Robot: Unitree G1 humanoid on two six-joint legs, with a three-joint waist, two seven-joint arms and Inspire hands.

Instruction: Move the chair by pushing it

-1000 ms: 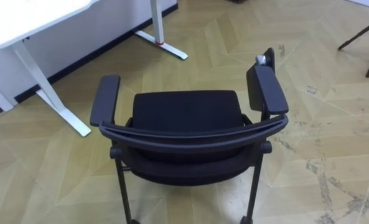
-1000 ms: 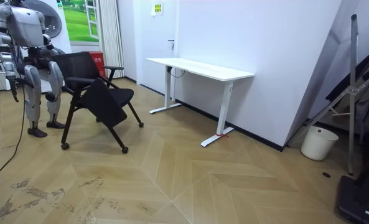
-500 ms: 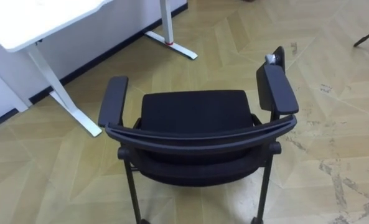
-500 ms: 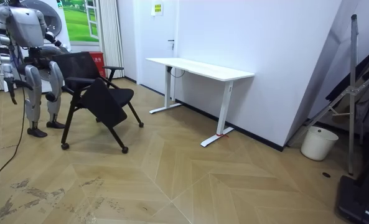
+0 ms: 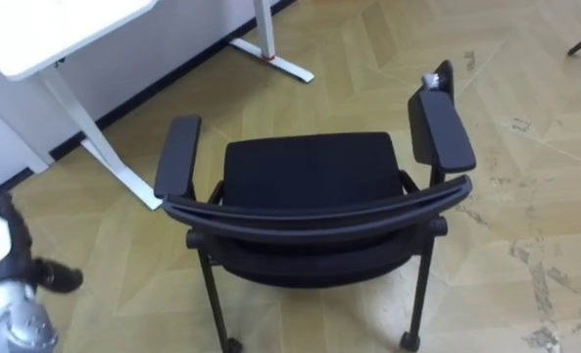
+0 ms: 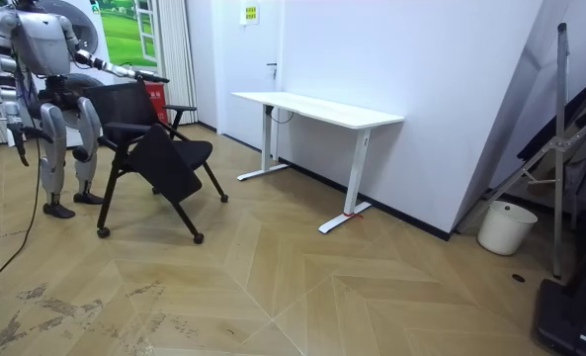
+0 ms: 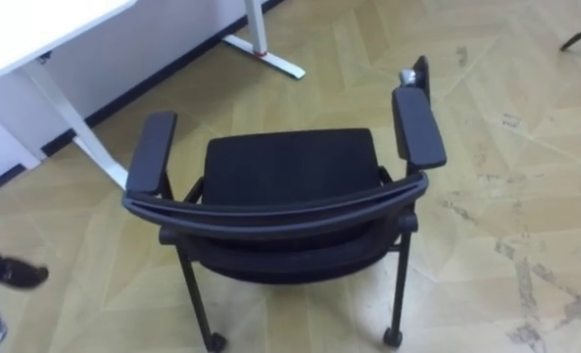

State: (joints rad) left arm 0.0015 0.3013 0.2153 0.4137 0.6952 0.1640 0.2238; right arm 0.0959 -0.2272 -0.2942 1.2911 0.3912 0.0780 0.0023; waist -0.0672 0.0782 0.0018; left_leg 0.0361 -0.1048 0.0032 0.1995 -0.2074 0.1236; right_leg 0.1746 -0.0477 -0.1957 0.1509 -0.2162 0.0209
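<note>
Chair stands dead centre, backrest nearest us, white tabletop at 11 o'clock. Our left hand shows at 8 o'clock, apart from the chair; we cannot tell its grip. In the room view we stand behind the chair, right hand hanging, fingers unreadable.

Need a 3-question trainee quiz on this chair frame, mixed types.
1. True or false: the chair is tucked under the white desk.
2. Multiple choice: in the room view, the white bucket stands A) on the desk, B) on the floor, C) on the chair.
3. Fill in: the left hand shows at the eye view's lower ___, apart from the chair.
Key: 1 false; 2 B; 3 left.
</note>
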